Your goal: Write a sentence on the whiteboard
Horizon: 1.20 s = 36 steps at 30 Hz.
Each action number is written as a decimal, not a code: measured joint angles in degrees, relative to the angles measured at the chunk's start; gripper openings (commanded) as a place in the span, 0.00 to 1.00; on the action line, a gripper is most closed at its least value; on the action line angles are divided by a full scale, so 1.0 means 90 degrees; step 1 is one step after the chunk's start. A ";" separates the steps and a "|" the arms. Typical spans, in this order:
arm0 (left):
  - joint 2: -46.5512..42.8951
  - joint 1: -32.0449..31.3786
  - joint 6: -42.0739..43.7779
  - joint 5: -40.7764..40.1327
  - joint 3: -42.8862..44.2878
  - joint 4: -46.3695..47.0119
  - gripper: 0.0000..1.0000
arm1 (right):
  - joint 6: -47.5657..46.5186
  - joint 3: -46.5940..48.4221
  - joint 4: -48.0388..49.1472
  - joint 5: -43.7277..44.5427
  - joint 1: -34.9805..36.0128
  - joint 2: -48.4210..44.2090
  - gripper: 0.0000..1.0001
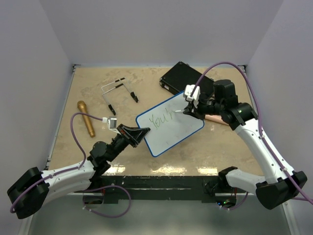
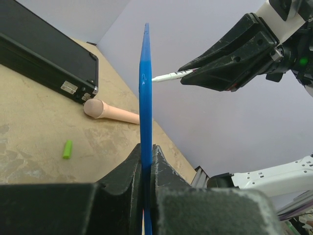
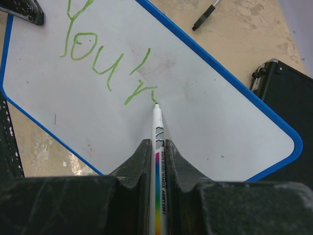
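So far, only the opening of the sentence (image 3: 105, 63) stood on the whiteboard (image 3: 220, 122): green letters reading roughly "You'r", on one line toward one end of the board. Most of the white face was bare, so I judged the writing barely begun, with nearly all the words left to do. The marker (image 3: 157, 132) had its tip on the board at the end of the last stroke, pinched between the fingers of the right gripper (image 3: 157, 147). The left gripper (image 2: 146, 154) was clamped on the board's blue rim, holding it over the middle of the surface (image 1: 215, 147), just in front of the black case (image 1: 181, 78).
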 measured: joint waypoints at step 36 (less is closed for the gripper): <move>0.0058 0.0034 -0.0002 -0.0063 0.0000 0.0027 0.00 | 0.0097 0.0352 0.0078 -0.0109 -0.0012 0.0357 0.00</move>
